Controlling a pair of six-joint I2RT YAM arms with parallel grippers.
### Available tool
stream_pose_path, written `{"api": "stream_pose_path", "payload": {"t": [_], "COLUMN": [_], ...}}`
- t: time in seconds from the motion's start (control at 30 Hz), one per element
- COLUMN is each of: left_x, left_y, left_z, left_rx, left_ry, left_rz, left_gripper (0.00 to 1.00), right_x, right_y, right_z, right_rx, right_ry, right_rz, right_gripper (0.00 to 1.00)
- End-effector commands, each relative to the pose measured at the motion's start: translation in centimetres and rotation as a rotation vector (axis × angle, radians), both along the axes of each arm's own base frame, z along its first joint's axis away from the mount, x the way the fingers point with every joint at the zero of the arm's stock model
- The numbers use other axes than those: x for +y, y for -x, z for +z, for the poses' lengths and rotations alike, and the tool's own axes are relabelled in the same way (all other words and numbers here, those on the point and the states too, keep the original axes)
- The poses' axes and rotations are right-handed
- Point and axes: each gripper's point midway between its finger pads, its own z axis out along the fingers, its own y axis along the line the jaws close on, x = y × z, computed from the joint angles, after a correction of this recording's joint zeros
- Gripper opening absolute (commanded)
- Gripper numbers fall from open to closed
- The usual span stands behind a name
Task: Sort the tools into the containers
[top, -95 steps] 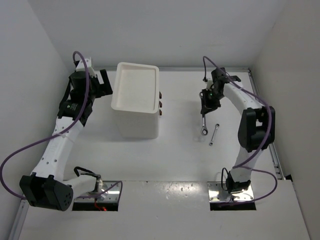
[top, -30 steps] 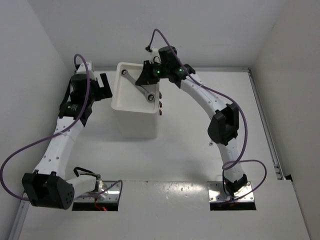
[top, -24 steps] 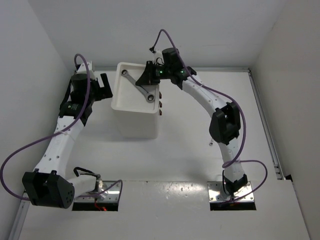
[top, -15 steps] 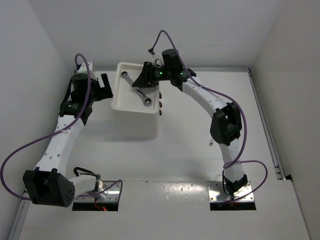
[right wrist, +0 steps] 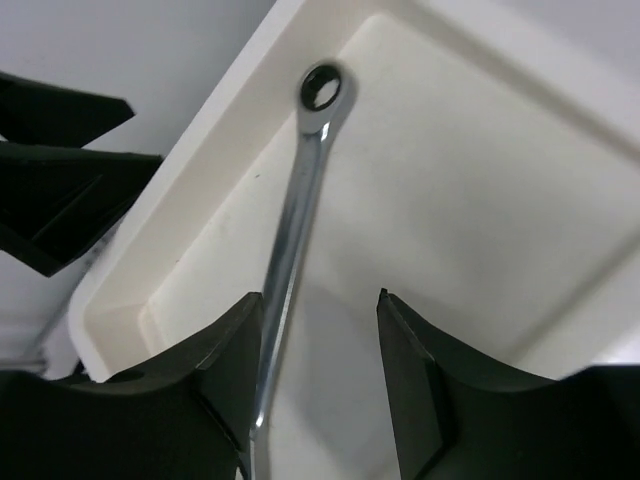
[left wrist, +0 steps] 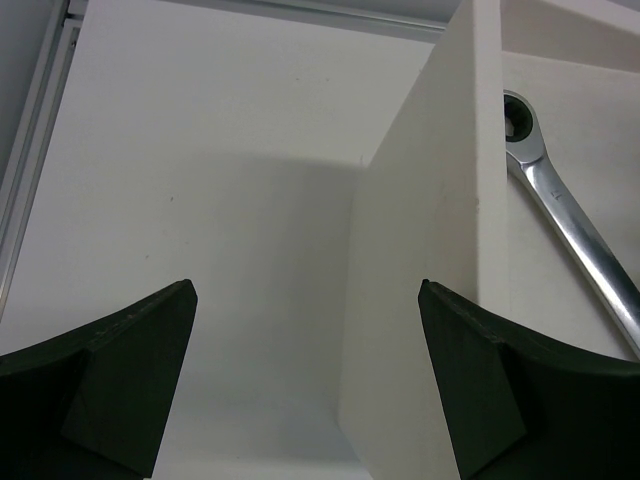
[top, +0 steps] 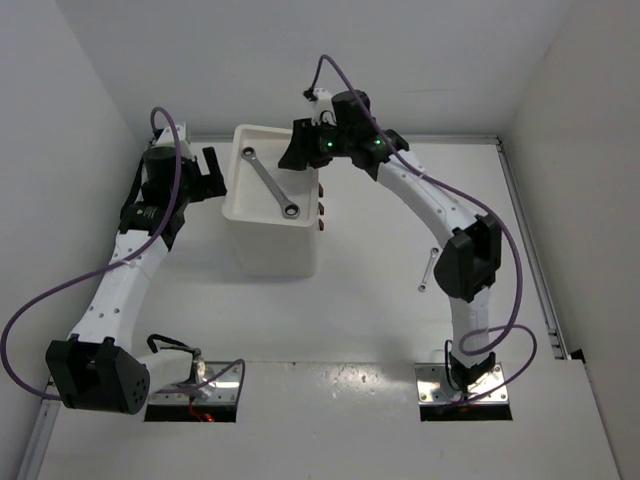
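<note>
The white box (top: 268, 240) has a shallow tray top (top: 295, 150) and three drawers with dark knobs (top: 321, 206). The longer silver wrench (top: 270, 182) lies slantwise in the tray; it also shows in the right wrist view (right wrist: 297, 205) and the left wrist view (left wrist: 565, 228). My right gripper (top: 299, 150) is open and empty just above the tray's right side (right wrist: 321, 294). The shorter wrench (top: 427, 270) lies on the table at the right. My left gripper (top: 212, 172) is open and empty, just left of the box. Pliers and scissors are out of view.
The box stands to the right of my left fingers. The back wall and a metal rail (top: 530, 250) along the right edge bound the table. My right arm arches over the table from its base (top: 465, 380).
My right gripper carried the longer wrench from the table to the tray, let it go, and has drawn back a little to the right. The left arm has not moved.
</note>
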Motion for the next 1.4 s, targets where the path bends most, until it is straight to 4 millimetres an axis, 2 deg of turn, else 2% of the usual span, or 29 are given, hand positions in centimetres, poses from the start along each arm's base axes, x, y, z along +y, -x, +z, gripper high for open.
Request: {"api": "stream_pose_path", "payload": {"t": [0.0,0.03,0.07,0.1,0.13,0.17,0.2,0.23,0.27,0.3,0.33,0.37,0.4,0.47,0.5,0.57,0.6,0.63,0.67,0.7,0.73,0.77,0.8,0.9,1.03,1.23,1.37], "left_x": [0.3,0.3,0.4,0.4,0.4,0.5,1.1,1.5,1.8,2.4,2.6,2.8,3.0,2.9,2.9,2.6,2.6,2.6,2.6,2.6,2.8,2.8,3.0,3.3,3.4,3.4,3.2], "left_y": [0.0,0.1,0.3,0.2,0.5,0.5,0.5,0.5,0.5,0.5,0.5,0.6,0.4,0.4,0.4,0.3,0.6,0.6,0.8,1.1,1.1,1.4,1.5,1.9,2.0,1.6,1.3], "left_z": [1.9,2.4,2.9,3.1,3.6,4.2,5.1,5.7,6.8,7.3,7.7,8.2,7.9,7.9,7.5,6.9,6.7,6.2,6.5,6.5,6.5,6.9,6.5,7.1,6.5,5.3,5.4], "left_rx": [-0.067,-0.085,-0.099,-0.107,-0.121,-0.142,-0.159,-0.171,-0.193,-0.202,-0.211,-0.222,-0.212,-0.214,-0.208,-0.195,-0.194,-0.185,-0.195,-0.197,-0.197,-0.208,-0.199,-0.217,-0.199,-0.167,-0.167], "left_ry": [0.013,0.005,-0.006,-0.014,-0.022,-0.033,-0.061,-0.066,-0.069,-0.089,-0.092,-0.095,-0.099,-0.080,-0.061,-0.046,-0.046,-0.036,-0.034,-0.034,-0.037,-0.047,-0.052,-0.062,-0.067,-0.071,-0.068], "left_rz": [0.005,0.002,-0.002,-0.005,-0.008,-0.012,0.013,0.032,0.049,0.077,0.090,0.102,0.113,0.119,0.125,0.118,0.118,0.121,0.121,0.121,0.130,0.127,0.138,0.145,0.153,0.152,0.142], "left_gripper": [0.99,0.99,0.99,0.99,0.99,0.99,0.99,0.99,0.99,0.99,0.99,0.99,0.99,0.99,0.99,0.99,0.99,0.99,0.99,0.99,0.99,0.99,0.99,0.99,0.99,0.99,0.99], "right_x": [-5.3,-6.1,-8.5,-9.6,-11.4,-14.4,-16.0,-18.1,-21.5,-23.4,-24.8,-26.6,-27.5,-29.3,-30.4,-30.9,-31.9,-31.9,-32.1,-33.4,-33.4,-33.7,-34.5,-35.2,-35.5,-35.9,-36.3], "right_y": [-2.9,-3.2,-3.5,-4.0,-3.9,-4.3,-4.0,-3.2,-3.0,-2.0,-1.0,0.6,2.2,4.3,6.1,7.8,9.6,10.5,11.2,12.0,12.2,12.7,12.8,12.9,12.8,12.4,11.9], "right_z": [8.3,9.9,10.8,10.4,11.2,10.2,8.5,8.9,7.2,3.8,2.3,2.6,-1.0,-3.4,-6.2,-9.3,-11.9,-14.5,-16.0,-17.9,-18.4,-19.7,-20.6,-22.5,-24.1,-25.4,-25.9], "right_rx": [-0.339,-0.387,-0.419,-0.402,-0.434,-0.396,-0.344,-0.336,-0.262,-0.165,-0.102,-0.093,0.017,0.090,0.182,0.312,0.421,0.526,0.588,0.656,0.681,0.727,0.754,0.840,0.903,0.935,0.925], "right_ry": [0.072,0.067,0.101,0.114,0.146,0.206,0.245,0.275,0.337,0.392,0.408,0.427,0.456,0.503,0.549,0.570,0.627,0.649,0.645,0.637,0.608,0.629,0.647,0.674,0.673,0.692,0.709], "right_rz": [-0.139,-0.139,-0.153,-0.171,-0.189,-0.249,-0.275,-0.311,-0.409,-0.457,-0.517,-0.582,-0.637,-0.698,-0.723,-0.754,-0.767,-0.754,-0.738,-0.770,-0.765,-0.763,-0.779,-0.767,-0.761,-0.764,-0.776], "right_gripper": [0.51,0.51,0.51,0.51,0.49,0.46,0.42,0.41,0.41,0.41,0.43,0.45,0.45,0.45,0.45,0.45,0.43,0.39,0.38,0.36,0.34,0.30,0.29,0.27,0.27,0.27,0.29]}}
